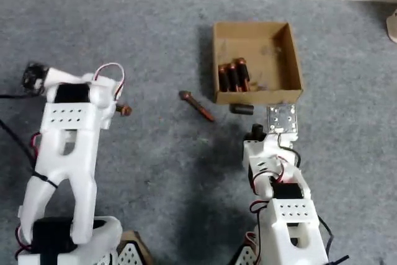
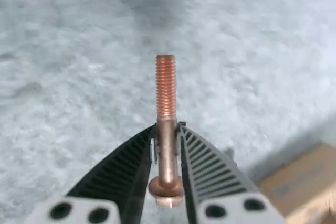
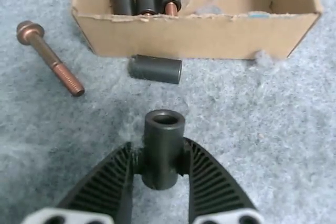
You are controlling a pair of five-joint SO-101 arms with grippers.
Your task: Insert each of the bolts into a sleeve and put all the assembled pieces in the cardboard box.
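My left gripper (image 2: 167, 129) is shut on a copper bolt (image 2: 166, 114), threaded end pointing away from the wrist; from above the bolt's end (image 1: 124, 110) pokes out beside the left arm, over the carpet at the left. The right gripper (image 3: 164, 153) is shut on a black sleeve (image 3: 163, 145), bore up, held just in front of the cardboard box (image 1: 291, 60). Another black sleeve (image 3: 156, 69) lies against the box's near wall (image 3: 210, 38). A loose bolt (image 1: 196, 105) lies on the carpet left of the box. Three assembled pieces (image 1: 233, 76) lie inside the box.
Grey carpet covers the table. The space between the two arms is open carpet. A pale object (image 1: 392, 26) sits at the far right edge.
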